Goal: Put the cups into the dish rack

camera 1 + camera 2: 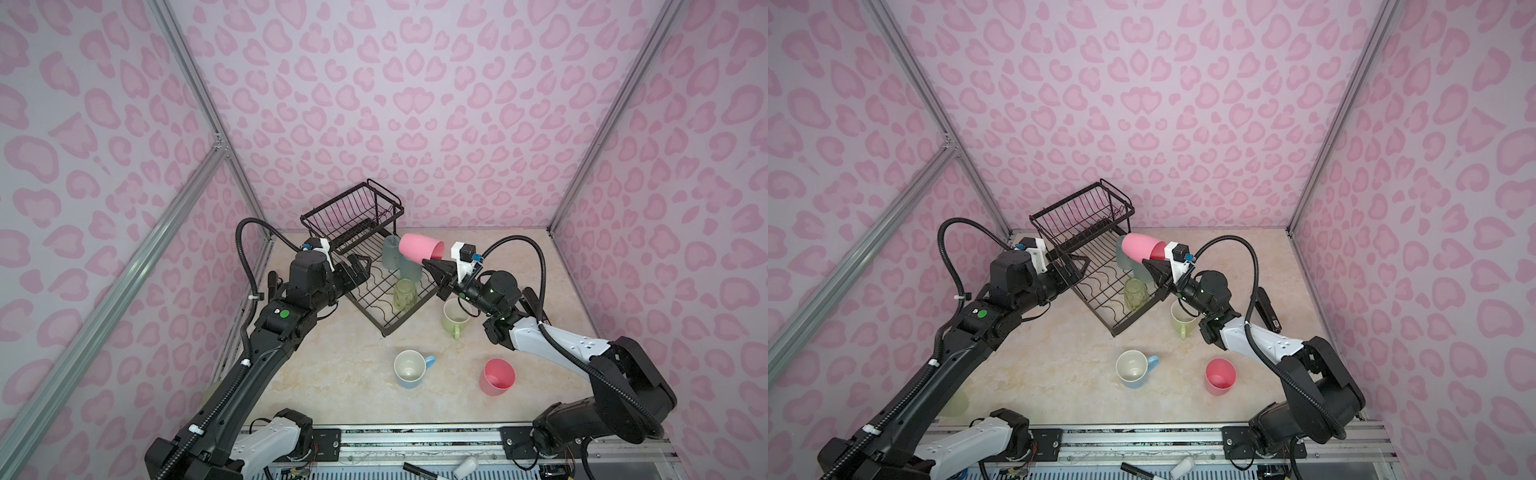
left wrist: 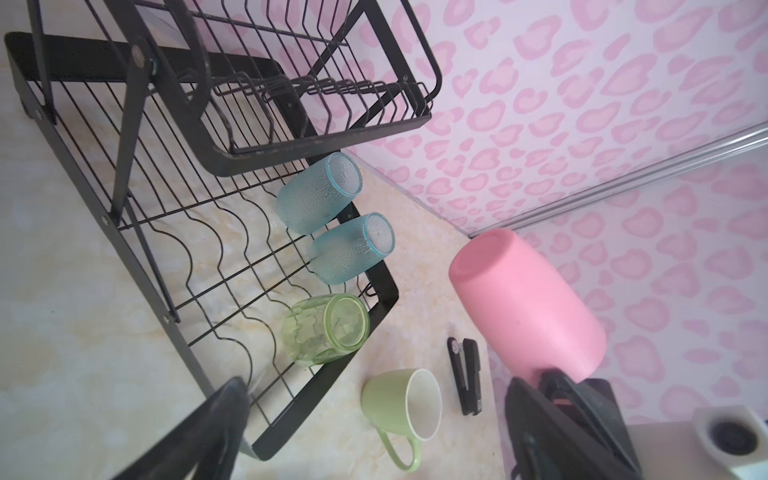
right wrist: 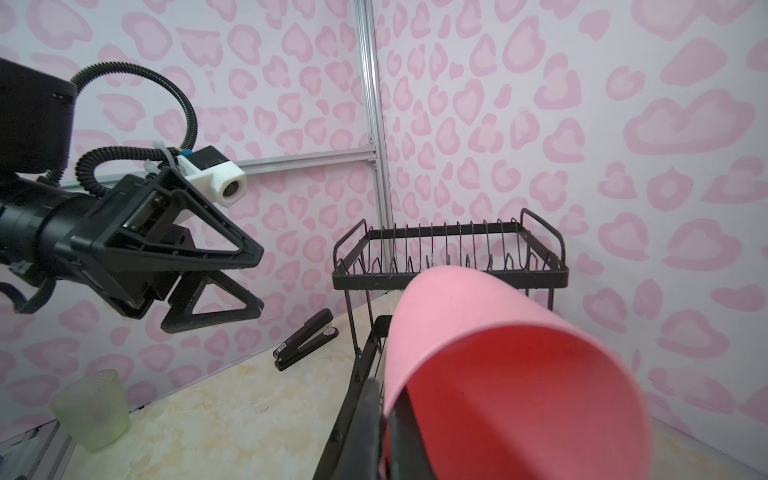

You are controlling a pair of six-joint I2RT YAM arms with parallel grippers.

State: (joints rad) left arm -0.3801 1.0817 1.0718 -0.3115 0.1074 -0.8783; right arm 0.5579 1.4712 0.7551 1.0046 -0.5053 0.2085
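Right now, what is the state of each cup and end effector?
Left end effector: open.
Right end effector: shut on held pink cup.
Held pink cup: tilted, airborne.
Blue-grey tumblers: inverted in dish rack.
Racked green tumbler: inverted.
Loose green tumbler: upright on table.
Lime mug: upright on table.
Light-blue mug: upright on table.
Table pink cup: upright on table.

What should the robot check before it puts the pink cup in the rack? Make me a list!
1. Right fingers pinching the pink cup's rim: ok.
2. Pink cup turned mouth-down like the blue tumblers: not ok, it lies sideways.
3. Free space in the dish rack's lower tray: ok, the wires beside the green tumbler are bare.
4. Left fingers out of the way: ok, open and apart from the cup.
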